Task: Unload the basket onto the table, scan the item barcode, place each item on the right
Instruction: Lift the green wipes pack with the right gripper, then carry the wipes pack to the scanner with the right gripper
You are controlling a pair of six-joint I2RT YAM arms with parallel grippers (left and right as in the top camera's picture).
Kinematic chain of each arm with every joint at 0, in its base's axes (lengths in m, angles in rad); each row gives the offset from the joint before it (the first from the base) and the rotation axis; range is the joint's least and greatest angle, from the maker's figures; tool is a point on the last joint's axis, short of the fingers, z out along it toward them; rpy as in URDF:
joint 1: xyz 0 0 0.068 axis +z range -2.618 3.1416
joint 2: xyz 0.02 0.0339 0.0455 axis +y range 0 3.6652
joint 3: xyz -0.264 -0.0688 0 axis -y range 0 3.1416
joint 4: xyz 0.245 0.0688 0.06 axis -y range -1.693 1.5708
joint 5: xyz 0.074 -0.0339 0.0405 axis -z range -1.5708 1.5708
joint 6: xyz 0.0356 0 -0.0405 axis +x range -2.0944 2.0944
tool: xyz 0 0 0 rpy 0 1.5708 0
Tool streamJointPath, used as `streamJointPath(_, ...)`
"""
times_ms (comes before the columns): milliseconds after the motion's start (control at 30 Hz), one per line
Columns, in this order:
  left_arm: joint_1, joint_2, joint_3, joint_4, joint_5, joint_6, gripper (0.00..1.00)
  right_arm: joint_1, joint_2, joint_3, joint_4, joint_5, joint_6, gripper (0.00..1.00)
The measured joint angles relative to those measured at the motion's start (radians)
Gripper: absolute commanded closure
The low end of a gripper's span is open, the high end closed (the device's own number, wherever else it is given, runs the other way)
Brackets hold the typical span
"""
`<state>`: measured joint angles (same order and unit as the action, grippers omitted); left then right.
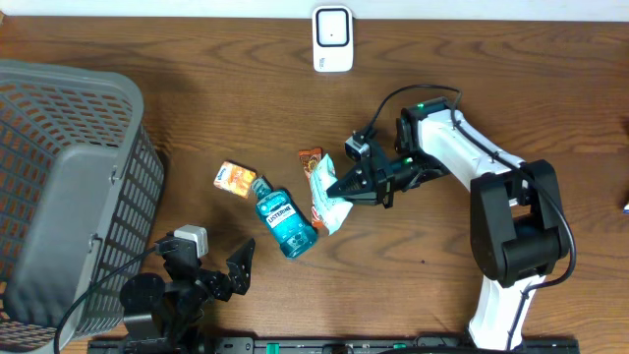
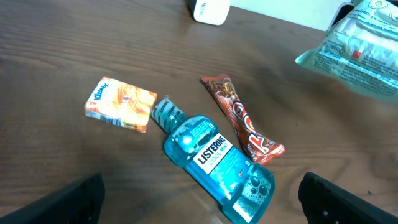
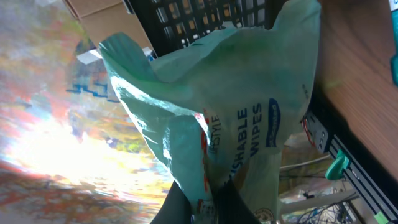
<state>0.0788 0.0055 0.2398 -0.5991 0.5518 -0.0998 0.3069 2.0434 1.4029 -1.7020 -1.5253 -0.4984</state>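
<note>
The left gripper [image 1: 211, 271], fingers spread wide, sits at the near edge of the brown wooden surface [image 1: 197, 98], near a blue plastic mouthwash bottle [image 1: 286, 222]. Further right, the right gripper [image 1: 339, 190] pinches a pale green soft pack of wipes [image 1: 332, 214], held above the surface and well apart from the white box-shaped scanner [image 1: 333, 39].

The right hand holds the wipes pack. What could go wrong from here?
1. The right hand grips the soft wipes pack by an edge; the pack is crumpled and might slip or fold.
2. No barcode shows in any view, so it may face away from the scanner.
3. The pack hangs over the snack bar and might brush it.
</note>
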Motion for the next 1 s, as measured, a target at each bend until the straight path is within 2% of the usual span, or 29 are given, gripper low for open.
streamJointPath(100, 0.0, 0.0, 0.0, 0.0, 0.0, 0.0, 0.01, -0.009, 0.0, 0.0, 0.005, 0.0, -0.058, 0.98)
streamJointPath(333, 0.0, 0.0, 0.0, 0.0, 0.0, 0.0, 0.01, -0.053, 0.0, 0.013, 0.049, 0.033, -0.325, 0.99)
streamJointPath(500, 0.0, 0.0, 0.0, 0.0, 0.0, 0.0, 0.01, -0.063, 0.0, 0.116, 0.221, 0.116, -0.351, 0.98)
streamJointPath(600, 0.0, 0.0, 0.0, 0.0, 0.0, 0.0, 0.01, -0.045, 0.0, 0.167, 0.443, 0.222, -0.235, 0.98)
streamJointPath(633, 0.0, 0.0, 0.0, 0.0, 0.0, 0.0, 0.01, -0.031, 0.0, 0.185, 0.573, 0.318, -0.13, 0.99)
streamJointPath(733, 0.0, 0.0, 0.0, 0.0, 0.0, 0.0, 0.01, 0.01, 0.0, 0.212, 0.762, 0.57, 0.082, 0.99)
streamJointPath(800, 0.0, 0.0, 0.0, 0.0, 0.0, 0.0, 0.01, 0.046, 0.0, 0.223, 0.831, 0.738, 0.177, 0.99)
streamJointPath(1000, 0.0, 0.0, 0.0, 0.0, 0.0, 0.0, 0.01, 0.14, 0.0, 0.233, 1.067, 1.046, 0.345, 0.99)
